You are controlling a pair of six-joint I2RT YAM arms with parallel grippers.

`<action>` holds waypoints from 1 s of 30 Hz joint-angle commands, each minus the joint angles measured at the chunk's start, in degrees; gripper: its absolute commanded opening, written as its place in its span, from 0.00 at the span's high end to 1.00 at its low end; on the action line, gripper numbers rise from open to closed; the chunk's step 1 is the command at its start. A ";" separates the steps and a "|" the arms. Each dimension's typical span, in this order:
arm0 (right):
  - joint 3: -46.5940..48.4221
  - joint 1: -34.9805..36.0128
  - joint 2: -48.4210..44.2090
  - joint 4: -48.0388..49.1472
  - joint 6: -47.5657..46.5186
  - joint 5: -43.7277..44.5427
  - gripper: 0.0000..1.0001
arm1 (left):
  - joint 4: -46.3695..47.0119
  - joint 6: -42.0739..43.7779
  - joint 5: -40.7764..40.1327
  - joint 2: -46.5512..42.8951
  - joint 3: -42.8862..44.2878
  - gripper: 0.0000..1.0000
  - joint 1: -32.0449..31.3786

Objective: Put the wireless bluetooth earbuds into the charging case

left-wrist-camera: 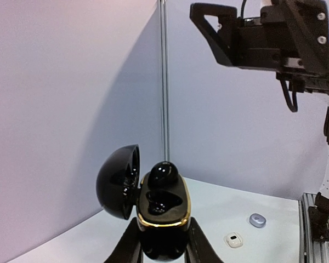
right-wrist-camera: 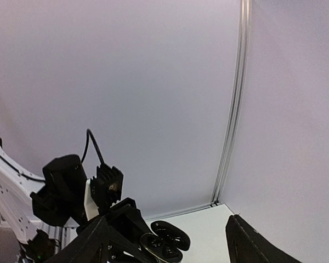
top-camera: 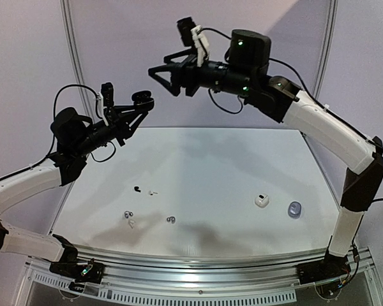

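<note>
- Left pincer (top-camera: 139, 105) is clamped on an open black charging case (left-wrist-camera: 163, 205), held up off the table (top-camera: 210, 159), lid flipped to 9 o'clock.
- One black earbud (left-wrist-camera: 163, 171) sticks up from the case's 12 o'clock pocket.
- Right pincer (top-camera: 161, 80) hangs nearby at 1 o'clock, jaws wide apart, nothing in them.
- Other earbuds (top-camera: 137, 189) lie loose on the table around 8 o'clock.

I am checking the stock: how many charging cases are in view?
3. A black case, lid open, is held up in the left gripper; a white case and a grey-blue case lie near each other on the table's right side. None seems hidden.
</note>
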 commanded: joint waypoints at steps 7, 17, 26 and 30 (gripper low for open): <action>-1.21 -4.03 1.24 -7.64 13.00 7.41 0.13 | -6.28 -3.75 -1.67 -1.46 0.49 1.00 5.20; 11.46 -3.73 22.63 -17.82 19.98 11.87 0.17 | -16.05 -0.87 -9.19 -3.98 -3.23 1.00 14.42; 3.82 -1.60 28.82 -7.78 18.25 -4.80 0.20 | -12.20 -0.52 1.95 -5.89 -8.89 1.00 17.27; -7.57 -2.39 21.45 7.30 19.44 -14.97 0.18 | -4.91 -4.22 14.04 -5.85 -9.80 1.00 17.34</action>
